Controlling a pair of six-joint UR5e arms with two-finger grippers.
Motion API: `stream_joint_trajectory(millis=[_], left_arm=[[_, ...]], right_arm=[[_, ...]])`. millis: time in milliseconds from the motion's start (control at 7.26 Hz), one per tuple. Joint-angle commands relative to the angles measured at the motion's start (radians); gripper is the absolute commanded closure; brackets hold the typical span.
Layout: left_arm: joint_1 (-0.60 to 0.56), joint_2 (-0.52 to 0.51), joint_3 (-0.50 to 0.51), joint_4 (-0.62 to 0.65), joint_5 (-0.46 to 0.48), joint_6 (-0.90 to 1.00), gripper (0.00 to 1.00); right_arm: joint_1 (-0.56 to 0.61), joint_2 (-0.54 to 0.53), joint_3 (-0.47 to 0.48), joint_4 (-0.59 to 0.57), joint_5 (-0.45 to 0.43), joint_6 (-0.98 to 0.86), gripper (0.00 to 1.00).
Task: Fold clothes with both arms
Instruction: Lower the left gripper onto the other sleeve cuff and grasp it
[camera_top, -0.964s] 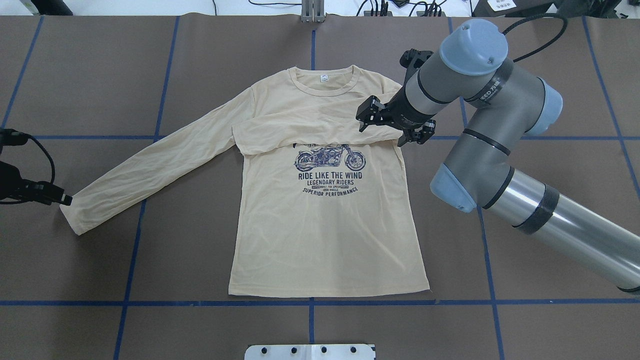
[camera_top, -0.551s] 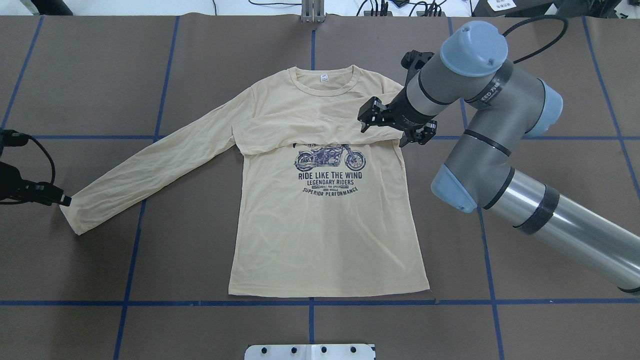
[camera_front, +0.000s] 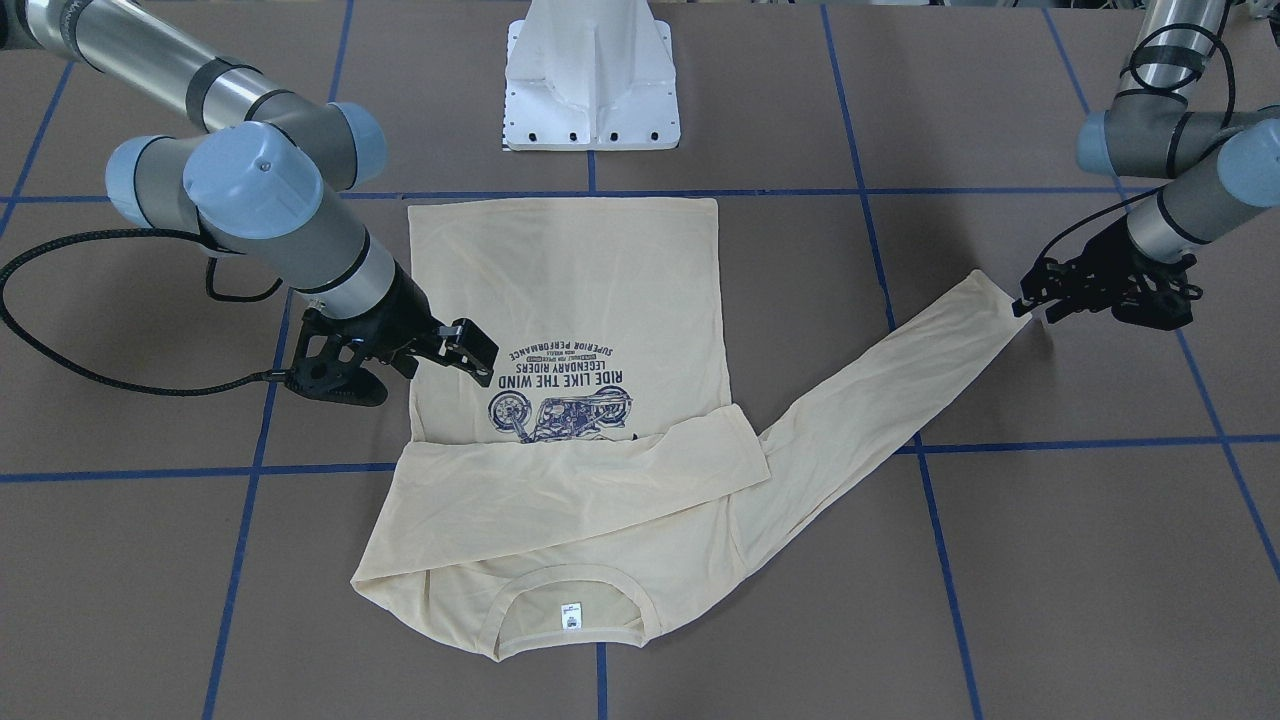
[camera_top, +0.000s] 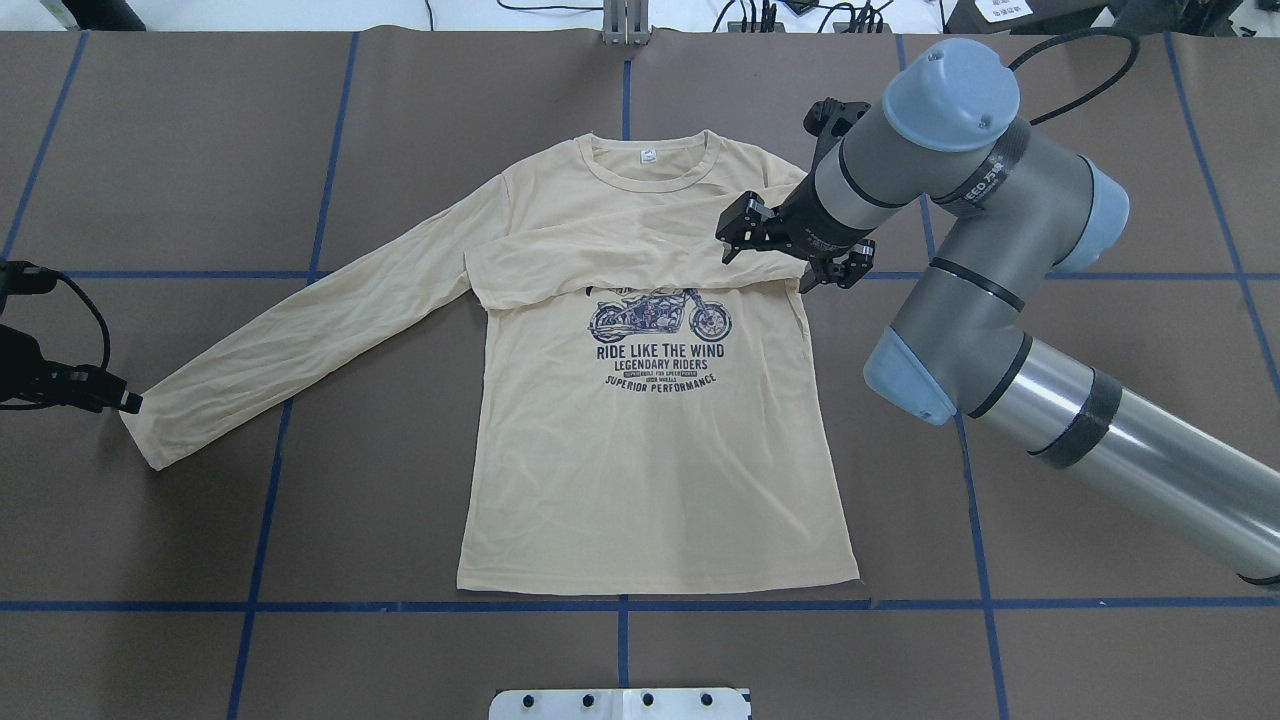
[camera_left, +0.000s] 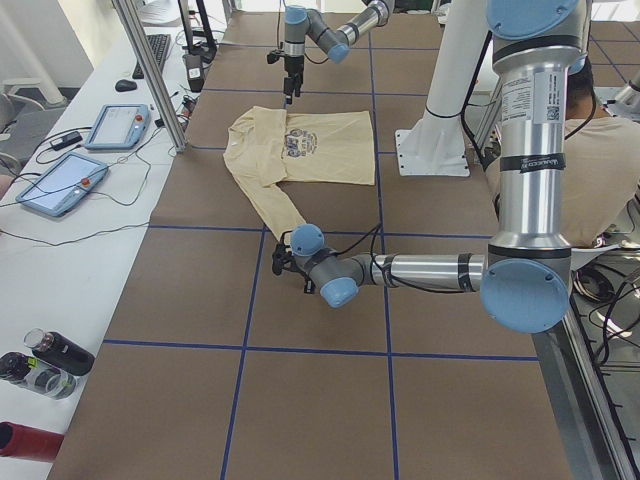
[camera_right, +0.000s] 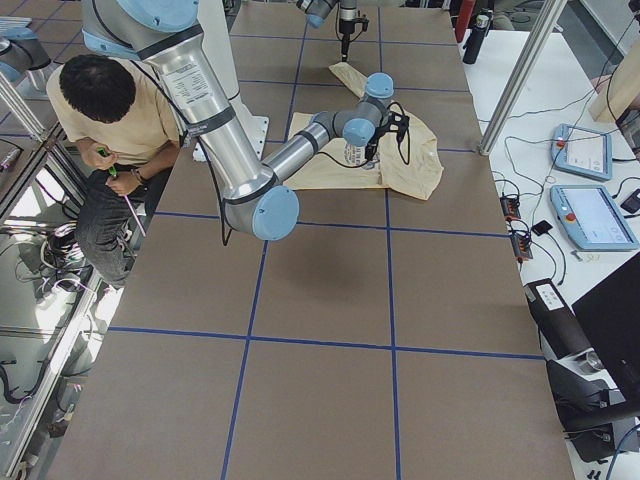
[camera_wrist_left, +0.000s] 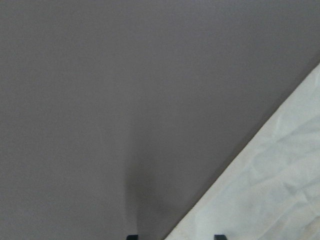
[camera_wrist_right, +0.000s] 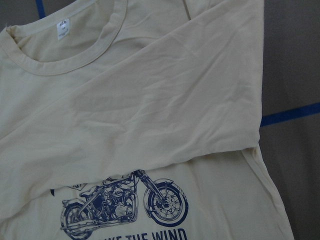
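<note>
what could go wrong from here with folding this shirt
The left gripper sits at just the corner of the cuff of the outstretched sleeve, so a shallow pinch may slip off. The right gripper hovers well above the folded sleeve; brushing it could drag that fold off the T-shirt.

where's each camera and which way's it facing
front-facing: across the table, facing the robot; white base at top, right gripper view-left, left gripper view-right
overhead: behind robot, down on T-shirt; right arm at right
exterior left: table's left end; left arm near
exterior right: opposite end; right arm near
left wrist: down at table, spread sleeve; fingertips at bottom
right wrist: down at collar, folded sleeve
shared: overhead and right wrist both show the print
</note>
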Motion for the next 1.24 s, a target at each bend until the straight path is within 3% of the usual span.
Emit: stream_joint_trajectory(millis=[0, 1102], left_arm=[[0.002, 0.0, 0.0, 0.0, 0.0, -0.002, 0.41], [0.019, -0.008, 0.003, 0.003, 0.0, -0.007, 0.45]], right_arm=[[-0.001, 0.001, 0.0, 0.0, 0.0, 0.0, 0.01], [-0.001, 0.001, 0.0, 0.0, 0.003, 0.0, 0.01]])
